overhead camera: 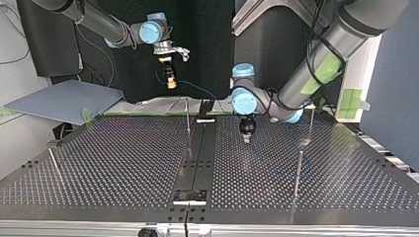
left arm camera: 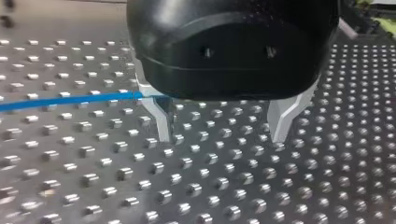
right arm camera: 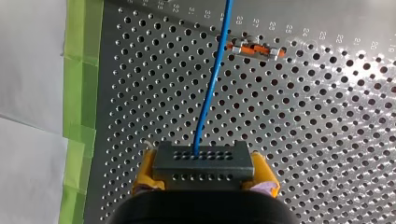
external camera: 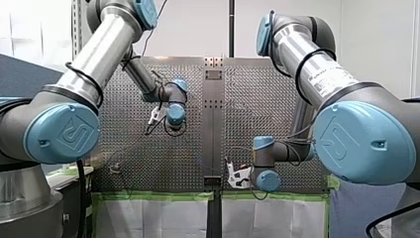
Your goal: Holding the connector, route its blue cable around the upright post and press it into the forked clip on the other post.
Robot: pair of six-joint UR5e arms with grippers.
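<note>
- My right gripper (right arm camera: pixel 205 179) is mostly cut off in its wrist view; only its yellow pads (right arm camera: pixel 145 170) show.
- Those fingers pinch the dark connector (right arm camera: pixel 203 161), and its blue cable (right arm camera: pixel 212 84) runs straight ahead of them.
- My left gripper (left arm camera: pixel 221 137) has its metal fingers spread, with nothing between them, just above the perforated surface (left arm camera: pixel 116 186). The cable disappears behind one finger.

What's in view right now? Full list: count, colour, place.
connector: 1, dark grey, clamped between yellow pads
blue cable: 1, blue, runs from the connector out over the table
posts: at least 3, metal, upright on the table
orange-and-metal part: 1, on the table beside the cable, ahead of the connector
green tape: strips, green, along the table edge
grey sheet: 1, grey, off the table, top view's left
table: 1, metal, perforated
left tool: 1, black with metal fingers, open, low over the table
right tool: 1, yellow pads, shut on the connector
</note>
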